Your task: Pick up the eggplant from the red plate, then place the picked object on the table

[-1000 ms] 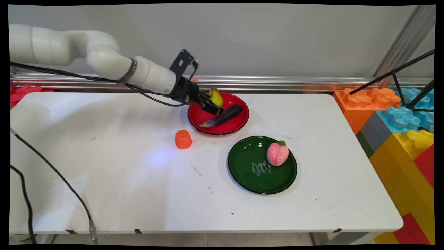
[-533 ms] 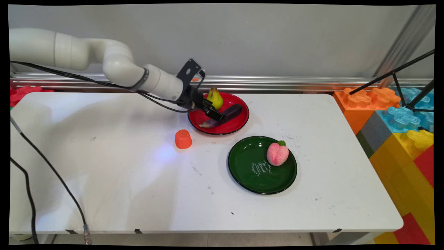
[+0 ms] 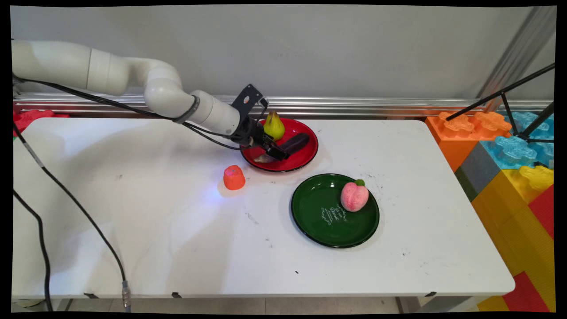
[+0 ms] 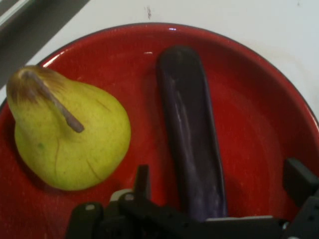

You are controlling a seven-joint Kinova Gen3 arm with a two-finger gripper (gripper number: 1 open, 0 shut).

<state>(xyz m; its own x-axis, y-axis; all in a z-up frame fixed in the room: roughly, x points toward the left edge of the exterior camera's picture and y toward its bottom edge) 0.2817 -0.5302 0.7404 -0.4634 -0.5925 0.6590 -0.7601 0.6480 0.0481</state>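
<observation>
Gripper [image 3: 278,153] low over the red plate [image 3: 305,157], straddling a purple eggplant [image 4: 192,144].

I see its fingers [image 4: 142,181] spread wide on either side of the eggplant, not gripping it. A yellow-green pear [image 4: 67,134] stands just beside on the same plate.

white table [image 3: 155,248], red plate [image 3: 305,157], green plate [image 3: 314,217], orange fruit [image 3: 234,177]

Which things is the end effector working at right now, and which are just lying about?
At the end effector: eggplant between its open fingers; red plate under it; pear alongside.
Lying about: orange toy; green plate; peach on it.
</observation>
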